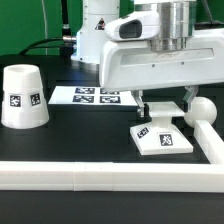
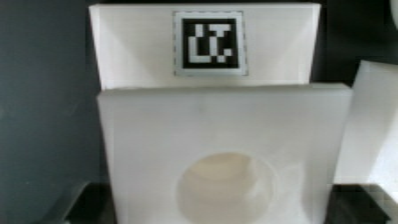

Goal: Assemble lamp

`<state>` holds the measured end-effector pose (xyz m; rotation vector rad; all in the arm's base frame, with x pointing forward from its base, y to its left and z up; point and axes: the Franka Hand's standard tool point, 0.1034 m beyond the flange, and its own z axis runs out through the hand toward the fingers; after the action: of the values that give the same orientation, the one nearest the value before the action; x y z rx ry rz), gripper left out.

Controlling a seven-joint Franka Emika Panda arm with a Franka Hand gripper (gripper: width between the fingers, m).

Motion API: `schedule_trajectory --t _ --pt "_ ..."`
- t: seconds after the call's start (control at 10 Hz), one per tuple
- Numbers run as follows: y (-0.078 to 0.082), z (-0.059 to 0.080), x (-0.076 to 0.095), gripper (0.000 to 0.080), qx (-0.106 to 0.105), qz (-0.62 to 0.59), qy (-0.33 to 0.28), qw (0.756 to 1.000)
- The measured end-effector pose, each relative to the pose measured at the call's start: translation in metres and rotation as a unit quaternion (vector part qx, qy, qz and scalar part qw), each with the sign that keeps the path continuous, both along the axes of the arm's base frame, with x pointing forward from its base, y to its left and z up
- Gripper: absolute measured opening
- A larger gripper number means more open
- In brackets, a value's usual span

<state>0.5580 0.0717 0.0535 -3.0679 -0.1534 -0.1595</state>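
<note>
On the black table [image 1: 60, 145], right of the middle of the exterior view, lies the lamp's flat square base [image 1: 160, 141], its tag facing up. Directly above it, at twelve o'clock, hangs the robot's claw [image 1: 165, 106], closed on the base, its jaws standing apart to either side of the base's far edge.

At three o'clock from the base, close by, stands the bulb [image 1: 202, 110] with its round head. Well away at nine o'clock sits the cup-like shade [image 1: 23, 97]. The marker board [image 1: 95, 97] lies at about ten o'clock. A white rail [image 1: 100, 178] runs along the table at six o'clock and turns up past the bulb.

The wrist view looks straight onto the base [image 2: 214, 120], showing its tag [image 2: 210, 42] and a shallow round socket [image 2: 228, 182].

The step in hand appears to be gripping the base. To do it well, the claw should stay closed squarely on both side edges, so the thin plate does not twist or slide towards the nearby bulb.
</note>
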Motion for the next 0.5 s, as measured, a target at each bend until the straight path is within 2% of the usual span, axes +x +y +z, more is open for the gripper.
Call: schedule_trajectory --t 0.3,0.4,0.5 --pt "-0.002 0.001 0.002 0.0535 0.003 -0.010 0.008 1.000" --pt "-0.005 0.000 0.008 0.0535 0.011 -0.028 0.006 1.000" --pt "-0.001 0.000 0.016 0.0537 0.012 -0.033 0.002 0.999"
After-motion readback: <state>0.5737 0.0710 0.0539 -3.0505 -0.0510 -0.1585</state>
